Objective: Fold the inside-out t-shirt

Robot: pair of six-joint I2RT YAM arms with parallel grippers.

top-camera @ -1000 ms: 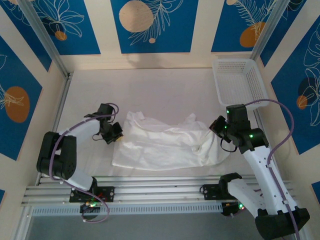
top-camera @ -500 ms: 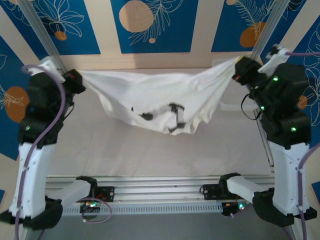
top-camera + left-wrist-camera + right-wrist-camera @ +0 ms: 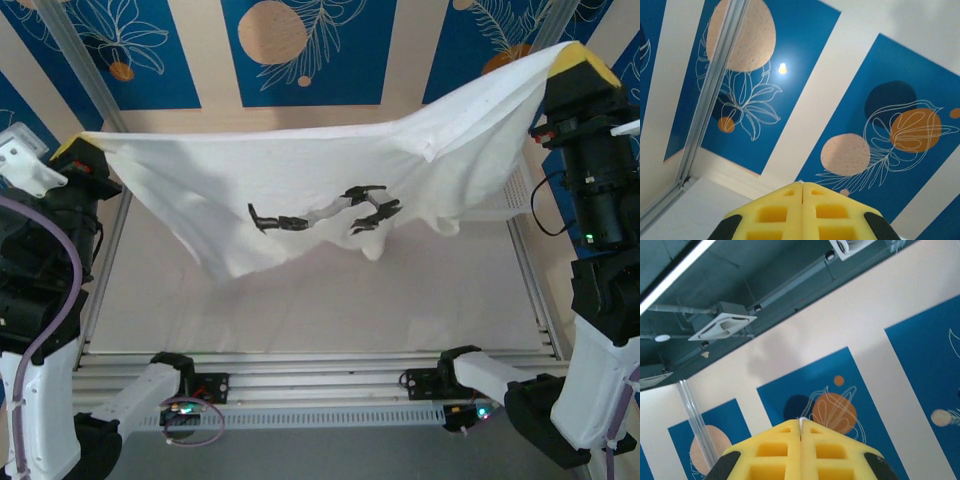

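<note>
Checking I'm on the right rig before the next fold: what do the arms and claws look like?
The left arm and right arm have white lower shells and black upper joints, each with a purple cable. A green light glows on the right one. The left claw and right claw have yellow pads with square recesses and black corners.

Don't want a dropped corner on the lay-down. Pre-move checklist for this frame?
1. Corner in left gripper, shut on the t-shirt: ok.
2. Opposite corner in right gripper, shut on it: ok.
3. Top edge stretched between them: ok.
4. Lower edge even: not ok, bunched and ragged in the middle.
5. Cloth off the table: ok.
6. Cloth off the basket: cannot tell, it hangs in front of it.
</note>
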